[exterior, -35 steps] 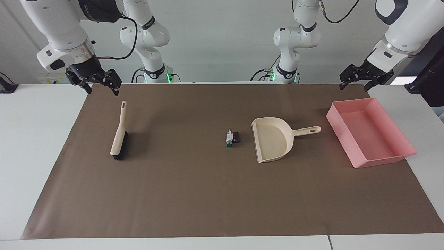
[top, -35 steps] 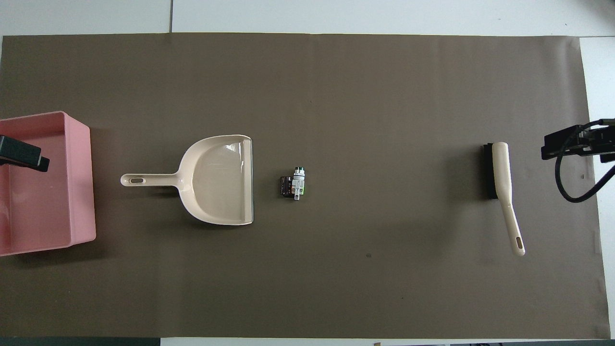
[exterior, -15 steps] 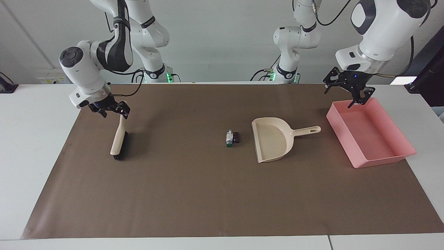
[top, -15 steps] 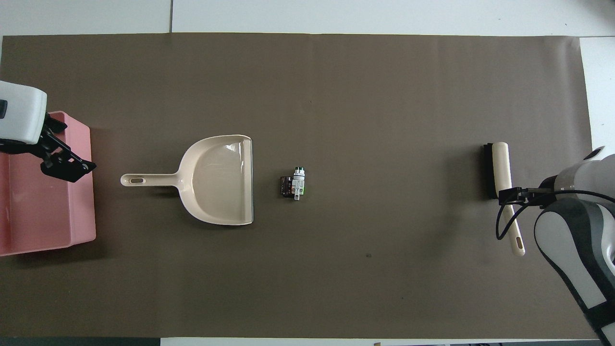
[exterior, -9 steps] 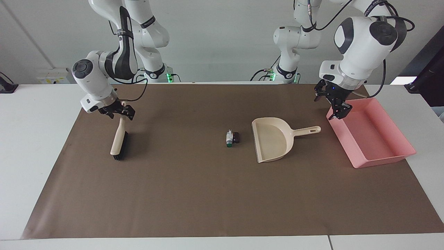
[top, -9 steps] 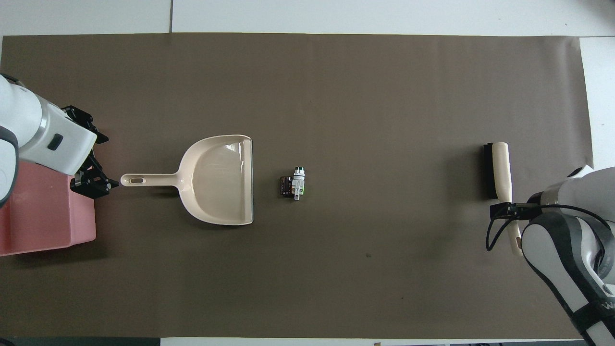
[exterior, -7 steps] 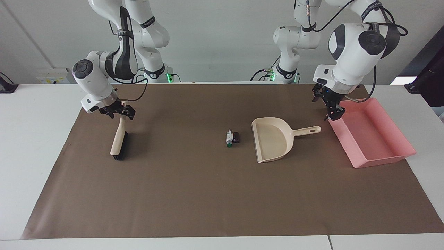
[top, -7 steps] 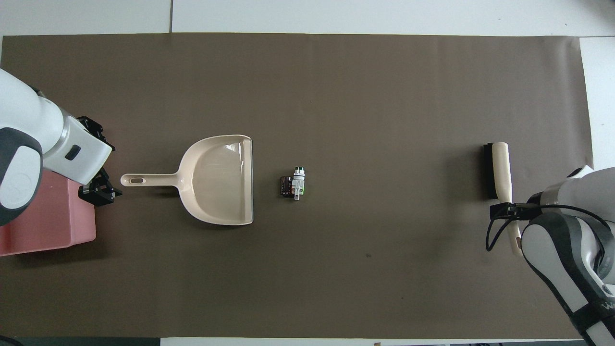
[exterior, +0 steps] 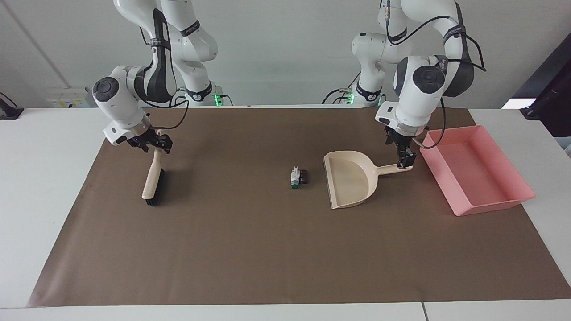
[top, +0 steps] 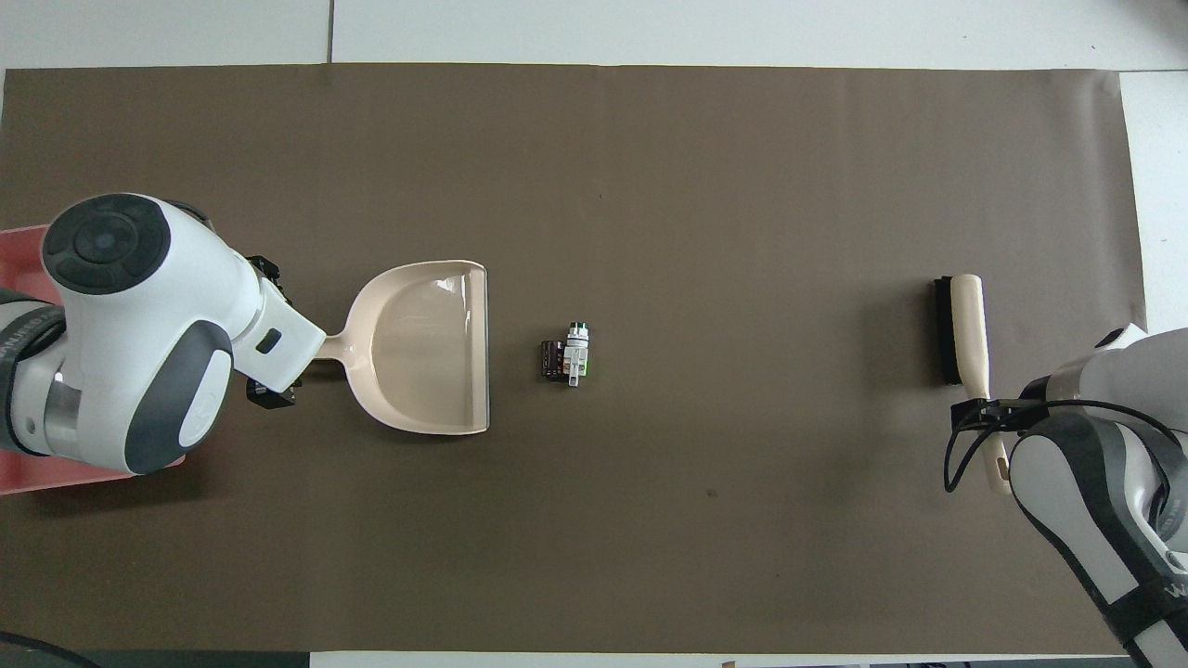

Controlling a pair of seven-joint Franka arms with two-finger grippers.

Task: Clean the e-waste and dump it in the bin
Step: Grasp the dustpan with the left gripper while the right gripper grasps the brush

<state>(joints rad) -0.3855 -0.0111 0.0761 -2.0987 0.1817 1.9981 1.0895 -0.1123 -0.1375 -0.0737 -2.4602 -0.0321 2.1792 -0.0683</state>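
Observation:
The e-waste (exterior: 298, 177), a white-and-green cylinder beside a small black piece, lies on the brown mat, a short way from the cream dustpan's (exterior: 352, 178) open mouth. My left gripper (exterior: 405, 161) is above the end of the dustpan's handle, open. In the overhead view the left arm hides that handle end and most of the pink bin (top: 56, 468). The bin (exterior: 473, 171) stands beside the dustpan at the left arm's end of the table. My right gripper (exterior: 154, 143) sits partway along the brush's (exterior: 152, 180) handle.
The brown mat (exterior: 267, 249) covers most of the white table. The brush (top: 961, 325) lies at the right arm's end, bristles on the mat. The e-waste (top: 568, 355) and the dustpan (top: 422, 343) sit mid-table in one line.
My left gripper has swung from over the bin's corner down to above the dustpan's handle end. My right gripper has come down to the brush handle. Nothing on the mat has shifted.

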